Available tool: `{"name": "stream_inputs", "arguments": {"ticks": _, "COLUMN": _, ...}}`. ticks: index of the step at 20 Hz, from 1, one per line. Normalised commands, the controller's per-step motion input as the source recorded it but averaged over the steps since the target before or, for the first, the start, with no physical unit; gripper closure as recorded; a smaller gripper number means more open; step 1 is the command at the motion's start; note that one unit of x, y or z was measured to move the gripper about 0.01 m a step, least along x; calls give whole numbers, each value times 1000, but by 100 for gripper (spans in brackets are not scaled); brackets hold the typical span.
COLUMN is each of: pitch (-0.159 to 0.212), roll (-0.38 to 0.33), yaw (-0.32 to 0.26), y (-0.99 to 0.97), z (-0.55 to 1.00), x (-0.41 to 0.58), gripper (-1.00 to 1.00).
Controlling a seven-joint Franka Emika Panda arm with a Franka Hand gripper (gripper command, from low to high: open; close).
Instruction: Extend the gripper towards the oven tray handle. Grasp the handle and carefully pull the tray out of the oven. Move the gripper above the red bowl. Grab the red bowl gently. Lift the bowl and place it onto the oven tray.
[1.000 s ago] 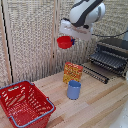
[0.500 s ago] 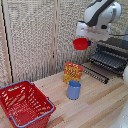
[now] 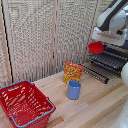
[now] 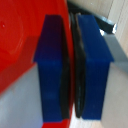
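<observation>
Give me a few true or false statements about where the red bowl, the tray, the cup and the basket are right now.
1. The red bowl is held in the air by the hand. True.
2. The bowl sits inside the red basket. False: it hangs near the oven's tray.
3. The tray is pulled out of the oven. True.
4. The blue cup lies tipped over. False: it stands upright on the table.
</observation>
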Motion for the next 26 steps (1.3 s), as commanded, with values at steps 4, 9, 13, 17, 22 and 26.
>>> {"name": "stream_inputs", "arguments": {"ticks": 4, "pitch": 0, "roll": 9, "yaw": -127, "y": -837, "z": -13, "x": -21, "gripper": 100}}
{"name": "stream_inputs", "arguments": {"ticks": 9, "pitch": 4, "roll": 23, "yaw": -86, "y": -774, "z": -26, "x": 93, "gripper": 100}}
{"name": "stream_inputs", "arguments": {"ticks": 13, "pitch": 0, "roll": 12, "yaw": -13, "y": -465, "z": -29, "x": 125, "gripper": 100}}
{"name": "stream_inputs", "arguments": {"ticks": 17, "pitch": 0, "roll": 0, "yaw": 0, "y": -154, "z": -24, "x": 3, "gripper": 100}}
{"name": "stream_inputs", "arguments": {"ticks": 22, "pitch": -21, "roll": -2, "yaw": -13, "y": -26, "z": 25, "x": -16, "gripper": -100}}
{"name": "stream_inputs", "arguments": {"ticks": 26, "pitch": -20, "roll": -1, "yaw": 0, "y": -44, "z": 129, "x": -18, "gripper": -100}}
